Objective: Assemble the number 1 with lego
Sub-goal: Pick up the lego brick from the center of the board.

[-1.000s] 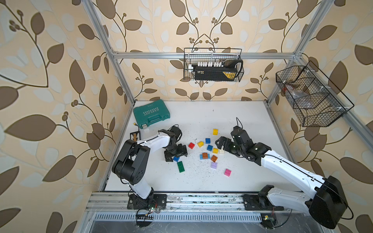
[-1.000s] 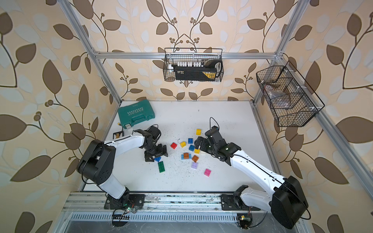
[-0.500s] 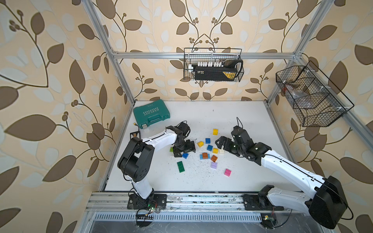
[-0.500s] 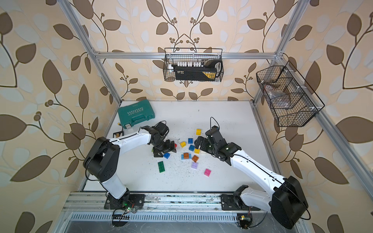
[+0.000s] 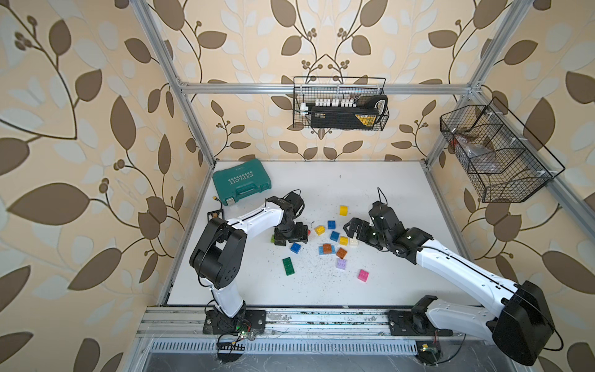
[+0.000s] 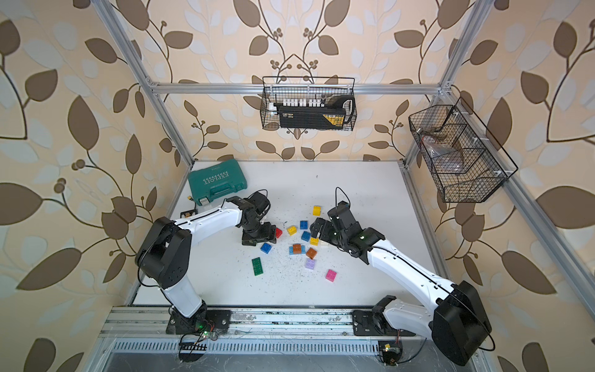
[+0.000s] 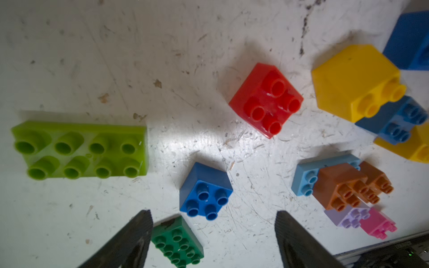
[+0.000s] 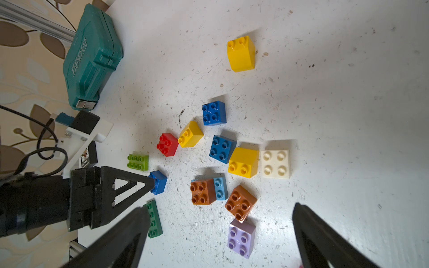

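Leaf-papered cell, scuffed white desk [image 5: 370,193]. Noted teal plastic tool case [image 5: 241,182] at far left corner. Found left gripper [image 5: 289,240] and right gripper [image 8: 220,207] both spread, empty. Saw loose studded plastic lego bricks [image 5: 327,248] mid-desk, unjoined but for a brown one stacked on a light blue one. Feared a skewed closing would shove small blue square brick [image 7: 206,190] aside.

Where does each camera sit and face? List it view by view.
Both top views: high at the front, looking down on the white table; both arms show.
Left wrist: on the left arm, facing down at a small blue square studded plastic brick; left gripper's black fingertips show.
Right wrist: on the right arm, facing across the bricks; right gripper's fingertips and the left gripper show.
Shared: both wrist views show a red square studded brick.
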`<state>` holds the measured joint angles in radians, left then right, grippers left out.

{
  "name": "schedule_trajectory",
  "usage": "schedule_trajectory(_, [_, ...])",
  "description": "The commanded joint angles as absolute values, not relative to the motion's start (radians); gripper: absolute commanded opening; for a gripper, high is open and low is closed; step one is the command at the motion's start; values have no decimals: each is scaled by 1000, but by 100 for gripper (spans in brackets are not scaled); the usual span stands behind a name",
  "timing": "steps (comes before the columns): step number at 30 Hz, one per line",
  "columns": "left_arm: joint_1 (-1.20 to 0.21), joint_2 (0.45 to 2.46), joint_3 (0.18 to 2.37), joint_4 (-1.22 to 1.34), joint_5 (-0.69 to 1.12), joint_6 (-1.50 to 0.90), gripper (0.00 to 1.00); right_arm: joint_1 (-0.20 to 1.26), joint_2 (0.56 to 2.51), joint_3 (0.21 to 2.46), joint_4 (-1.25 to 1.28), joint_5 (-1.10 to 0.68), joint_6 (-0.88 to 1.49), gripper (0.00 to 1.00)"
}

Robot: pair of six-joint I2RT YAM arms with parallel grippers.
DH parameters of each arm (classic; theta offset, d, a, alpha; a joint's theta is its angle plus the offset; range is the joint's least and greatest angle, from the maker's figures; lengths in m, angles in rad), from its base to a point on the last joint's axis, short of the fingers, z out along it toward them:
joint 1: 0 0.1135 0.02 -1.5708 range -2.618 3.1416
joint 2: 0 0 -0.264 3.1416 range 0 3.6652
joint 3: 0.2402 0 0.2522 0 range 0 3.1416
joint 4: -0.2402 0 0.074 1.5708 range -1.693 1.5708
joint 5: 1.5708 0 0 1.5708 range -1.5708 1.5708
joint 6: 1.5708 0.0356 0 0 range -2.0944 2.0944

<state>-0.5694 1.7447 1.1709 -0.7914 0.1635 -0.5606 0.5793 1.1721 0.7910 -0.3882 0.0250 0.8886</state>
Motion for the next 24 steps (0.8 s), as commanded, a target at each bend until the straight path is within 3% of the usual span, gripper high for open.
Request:
schedule_trajectory(1, [-574, 1772, 1189, -810, 159, -483, 83, 572, 1182, 778, -382, 22, 884, 99])
schedule_trajectory(10, [-577, 1827, 1195, -810, 142, -452, 75, 571, 1196, 784, -383, 19, 884, 99])
schedule_trajectory(24, [-584, 1867, 1211, -835, 115, -489, 49, 569, 1203, 787, -383, 14, 884, 99])
